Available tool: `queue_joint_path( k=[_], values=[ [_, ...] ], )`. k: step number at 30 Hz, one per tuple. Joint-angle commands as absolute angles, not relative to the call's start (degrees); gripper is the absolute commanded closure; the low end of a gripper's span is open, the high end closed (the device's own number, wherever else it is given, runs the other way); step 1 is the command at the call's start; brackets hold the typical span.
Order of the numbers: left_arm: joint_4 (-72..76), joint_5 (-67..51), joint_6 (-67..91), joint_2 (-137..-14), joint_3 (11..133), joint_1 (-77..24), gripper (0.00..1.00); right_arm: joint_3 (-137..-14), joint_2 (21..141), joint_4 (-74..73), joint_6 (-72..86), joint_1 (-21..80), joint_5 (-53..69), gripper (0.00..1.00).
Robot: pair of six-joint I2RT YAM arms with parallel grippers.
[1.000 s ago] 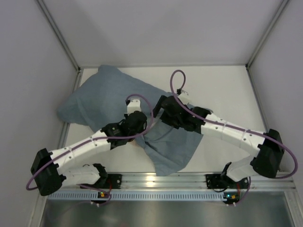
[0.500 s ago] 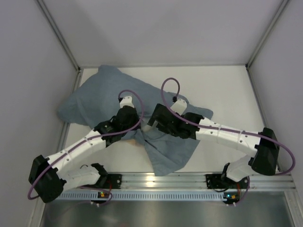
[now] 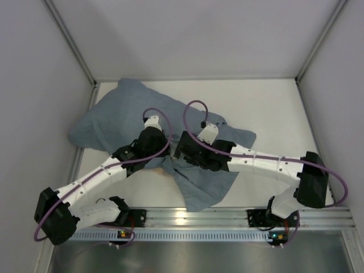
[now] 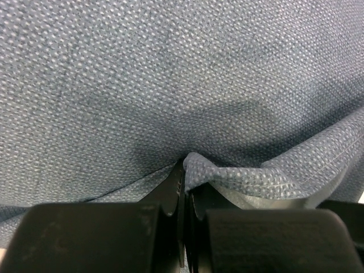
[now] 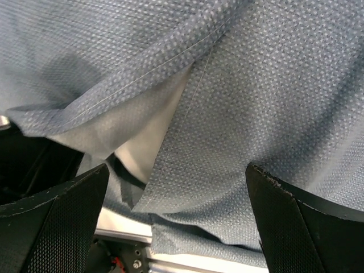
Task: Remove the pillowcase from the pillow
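Pillowcase (image 3: 111, 122) lies across the left-centre of the bench (image 3: 273, 108), bulging at the far left, with its flatter loose end toward the near edge. Left tool (image 4: 185, 170) is pressed together on a small fold of the pillowcase. Right tool (image 5: 177, 170) is spread wide apart, close over the cloth by a stitched hem. A pale patch (image 5: 149, 145) shows under the hem; cannot tell what it is.
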State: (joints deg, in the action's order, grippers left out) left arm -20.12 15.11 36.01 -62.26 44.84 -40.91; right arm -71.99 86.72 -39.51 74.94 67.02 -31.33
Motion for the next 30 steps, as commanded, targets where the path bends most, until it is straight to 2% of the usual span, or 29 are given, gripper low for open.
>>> queue_joint_path(
  k=[1, 11, 21, 25, 28, 29, 30],
  values=[
    [-17.40, 13.71, 36.12, -60.03, 43.68, -40.52, 1.00, -74.18, 88.59, -41.57, 76.37, 67.76, -33.92, 0.00],
    [-17.40, 12.66, 36.56, -59.68, 43.07, -40.52, 1.00, -74.00, 90.62, -42.01, 76.99, 66.01, -34.28, 0.01],
    [-17.23, 12.92, 36.91, -59.59, 42.28, -40.52, 1.00, -71.72, 89.03, -42.01, 77.26, 66.01, -34.19, 0.09],
    [-17.23, 13.09, 36.74, -59.41, 42.36, -40.52, 1.00, -70.84, 88.24, -41.92, 77.43, 66.09, -33.75, 0.16],
    [-17.23, 13.18, 36.65, -59.33, 42.36, -40.52, 1.00, -69.88, 87.80, -41.92, 77.61, 66.27, -33.31, 0.25],
    [-17.23, 13.27, 36.65, -59.33, 42.36, -40.52, 1.00, -69.26, 87.72, -41.92, 77.52, 66.36, -33.14, 0.41],
    [-17.23, 13.27, 36.65, -59.41, 42.36, -40.52, 1.00, -68.82, 87.19, -41.92, 77.87, 66.44, -33.05, 0.52]
  ],
)
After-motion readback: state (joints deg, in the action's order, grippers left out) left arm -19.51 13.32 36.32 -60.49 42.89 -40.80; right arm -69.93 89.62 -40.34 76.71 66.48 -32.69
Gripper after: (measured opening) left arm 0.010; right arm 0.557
